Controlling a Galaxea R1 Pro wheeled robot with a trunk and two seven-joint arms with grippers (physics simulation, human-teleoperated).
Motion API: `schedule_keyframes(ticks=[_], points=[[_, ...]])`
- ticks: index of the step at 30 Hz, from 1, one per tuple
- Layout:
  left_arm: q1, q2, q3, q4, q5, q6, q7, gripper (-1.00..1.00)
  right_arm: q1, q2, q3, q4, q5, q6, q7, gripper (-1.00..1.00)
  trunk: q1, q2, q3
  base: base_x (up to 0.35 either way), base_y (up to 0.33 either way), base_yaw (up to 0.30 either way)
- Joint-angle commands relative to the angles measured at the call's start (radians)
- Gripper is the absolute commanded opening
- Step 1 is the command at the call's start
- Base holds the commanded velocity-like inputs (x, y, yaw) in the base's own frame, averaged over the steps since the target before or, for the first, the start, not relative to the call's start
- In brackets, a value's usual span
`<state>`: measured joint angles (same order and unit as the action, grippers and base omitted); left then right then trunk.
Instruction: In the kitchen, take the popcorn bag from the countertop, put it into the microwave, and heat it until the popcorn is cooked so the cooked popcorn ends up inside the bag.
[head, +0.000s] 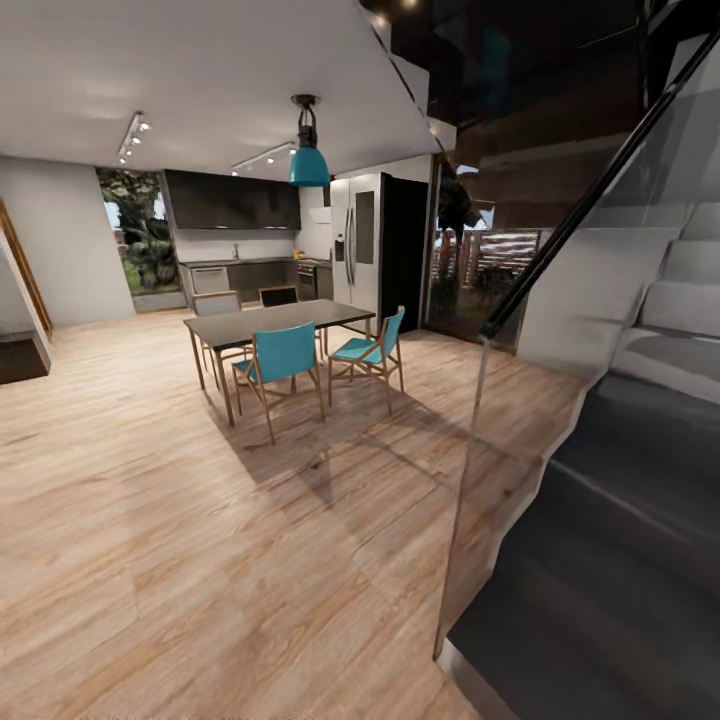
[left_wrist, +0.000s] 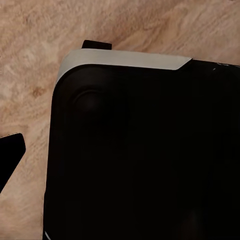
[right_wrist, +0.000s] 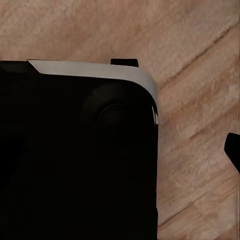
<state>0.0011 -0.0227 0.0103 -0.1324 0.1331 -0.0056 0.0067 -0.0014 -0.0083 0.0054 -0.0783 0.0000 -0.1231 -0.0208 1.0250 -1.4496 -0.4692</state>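
Popcorn bag: too far off to make out — kitchen worktop (head: 235, 262) sits well beyond the dining table (head: 275, 322).
My fingers: spread — I cannot tell.
Below my wrists: wooden floor (left_wrist: 30, 60), my dark base (right_wrist: 75, 160).

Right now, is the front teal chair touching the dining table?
Cannot tell. In the head view the front teal chair has its backrest overlapping the dining table edge, but from this distance no gap or contact shows plainly.
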Motion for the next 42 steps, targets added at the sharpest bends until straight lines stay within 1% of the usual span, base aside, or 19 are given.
schedule_keyframes(ticks=[1,23,42], points=[[0.0,0.0,0.0,-0.001,0.008,-0.001,0.001,1.0,0.0,-0.001,0.001,0.0,0.0,-0.003,-0.002,1.0,0.0,0.0,-0.001,0.0,0.0,0.274],[0.0,0.0,0.0,-0.001,0.008,-0.001,0.001,1.0,0.0,-0.004,0.002,0.0,0.0,-0.003,-0.002,1.0,0.0,0.0,-0.001,0.0,0.0,0.274],[0.0,0.001,0.002,-0.003,0.01,-0.001,0.001,1.0,0.0,-0.001,0.002,0.0,0.001,-0.003,-0.003,1.0,0.0,0.0,-0.001,0.0,0.0,0.274]])
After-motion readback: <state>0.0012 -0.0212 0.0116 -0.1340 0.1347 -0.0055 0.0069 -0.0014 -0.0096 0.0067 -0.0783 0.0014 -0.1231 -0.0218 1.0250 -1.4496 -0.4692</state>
